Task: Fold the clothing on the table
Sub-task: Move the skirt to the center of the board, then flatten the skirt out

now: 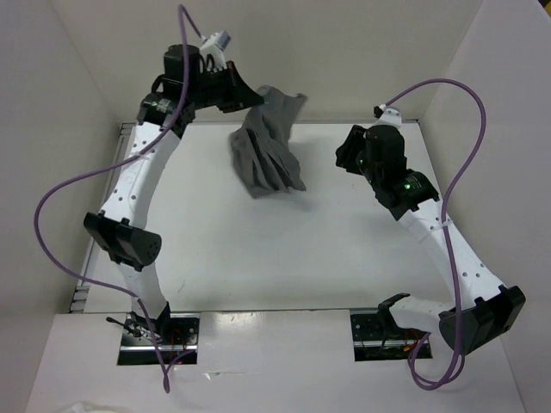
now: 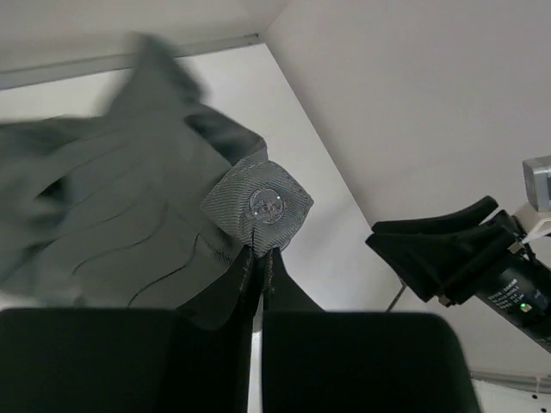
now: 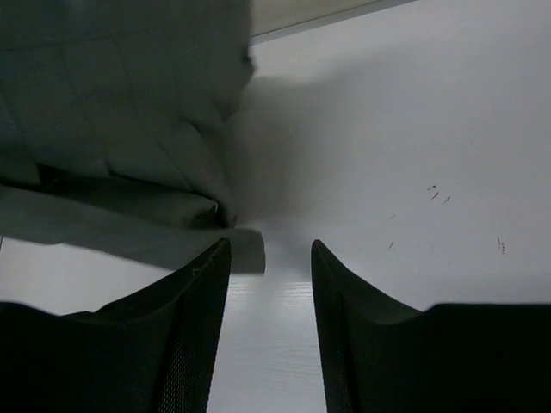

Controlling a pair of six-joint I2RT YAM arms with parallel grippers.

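Right, my left pincer (image 2: pixel 259 256) is clamped on the buttoned waistband corner of the skirt (image 1: pixel 267 159), which hangs light and limp with its hem resting on the far surface (image 1: pixel 258 258), so my right pincer (image 3: pixel 270 248), jaws apart, should pinch the hem edge.

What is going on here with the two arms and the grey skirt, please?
The left gripper is shut on the waistband end of the grey pleated skirt, next to its button, and holds it up over the far side of the white table. The cloth hangs bunched, with its lower end at or near the tabletop. The right gripper is open just beside the skirt's lower edge and holds nothing. No fold is made yet.
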